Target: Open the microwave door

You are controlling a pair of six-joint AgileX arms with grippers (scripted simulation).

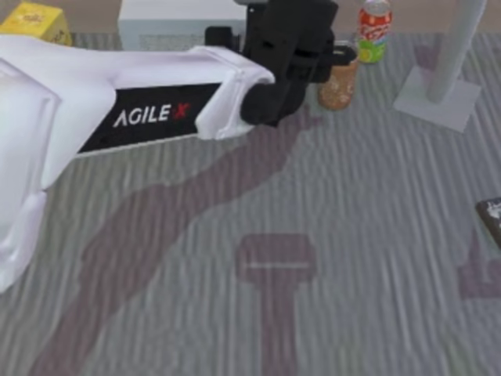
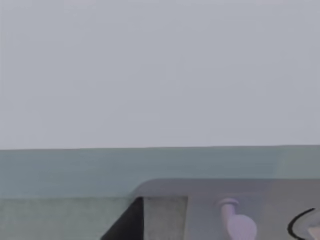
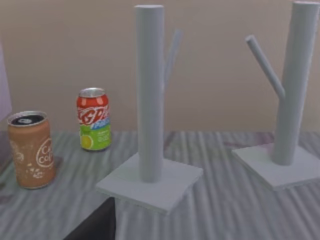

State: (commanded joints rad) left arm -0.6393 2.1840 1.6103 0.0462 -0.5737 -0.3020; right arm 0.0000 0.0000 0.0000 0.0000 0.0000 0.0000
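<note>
The white AgileX forearm of my left arm (image 1: 117, 110) is lying nearest the top camera, reaching across the table's left side toward the far edge; at its tip the left gripper (image 1: 301, 35) is sitting as a black block against the microwave's (image 1: 180, 23) right front corner, presumably so it can catch the door's edge; whether its fingers are spread or closed I cannot tell, since the wrist housing is covering them. The left wrist view is showing mostly a plain pale surface very close up, with a grey-green band and a small rounded peg (image 2: 235, 225) below; I judge that surface to be the microwave door, though no handle is visible. Just beside the gripper a brown soda can (image 1: 338, 82) is standing upright, with a red-and-green can (image 1: 374, 30) beyond it; a careless swing could be knocking the brown one. My right gripper is showing only a black finger at the bottom of the right wrist view; its wrist camera is facing two grey branched stands (image 3: 150, 100).
</note>
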